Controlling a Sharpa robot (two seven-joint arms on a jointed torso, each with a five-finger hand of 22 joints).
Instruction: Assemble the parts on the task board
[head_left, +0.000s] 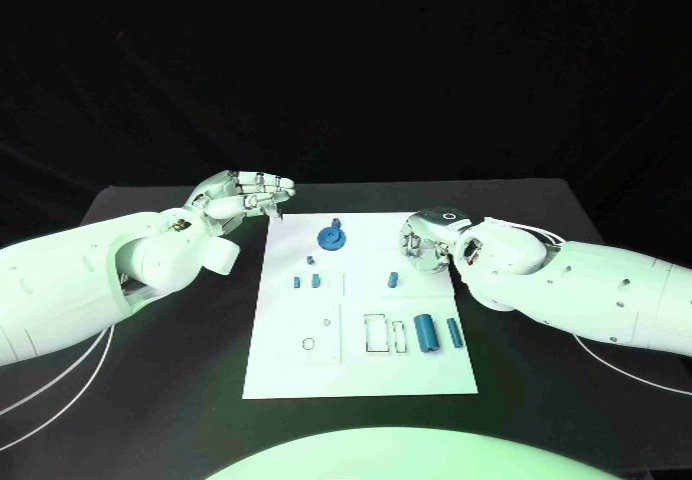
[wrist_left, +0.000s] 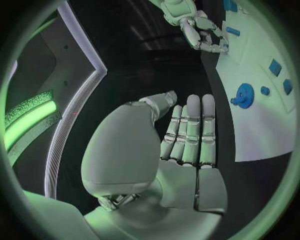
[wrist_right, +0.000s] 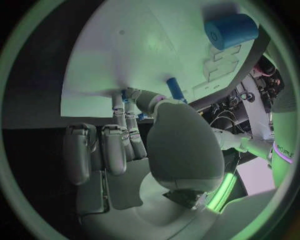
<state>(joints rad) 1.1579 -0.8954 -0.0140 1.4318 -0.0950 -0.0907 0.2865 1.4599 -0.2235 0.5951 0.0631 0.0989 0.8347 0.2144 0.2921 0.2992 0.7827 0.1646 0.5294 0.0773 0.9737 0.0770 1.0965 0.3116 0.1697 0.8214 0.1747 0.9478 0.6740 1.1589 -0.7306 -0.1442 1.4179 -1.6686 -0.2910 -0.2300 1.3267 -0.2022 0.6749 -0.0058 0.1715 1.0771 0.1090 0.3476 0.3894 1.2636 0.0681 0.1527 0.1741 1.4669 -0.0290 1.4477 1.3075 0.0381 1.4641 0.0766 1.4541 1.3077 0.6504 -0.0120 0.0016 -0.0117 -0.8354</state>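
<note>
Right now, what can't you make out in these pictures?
- Right hand: head view, its own wrist covers the fingertips; whether it holds a part is unclear.
- Right wrist view: the fingers hide whatever they touch on the board.
- Small parts: head view, too small to tell shapes.
- Gear: left wrist view, teeth blurred.

No readable text anywhere — no labels, brands, numbers or signs. The white board (head_left: 361, 330) carries only outlined shapes, no lettering. The blue pieces on it are plain. Right wrist view has a faint dark marking on a pale surface at about 3 o'clock on the circle's rim — too small and bent to read.
</note>
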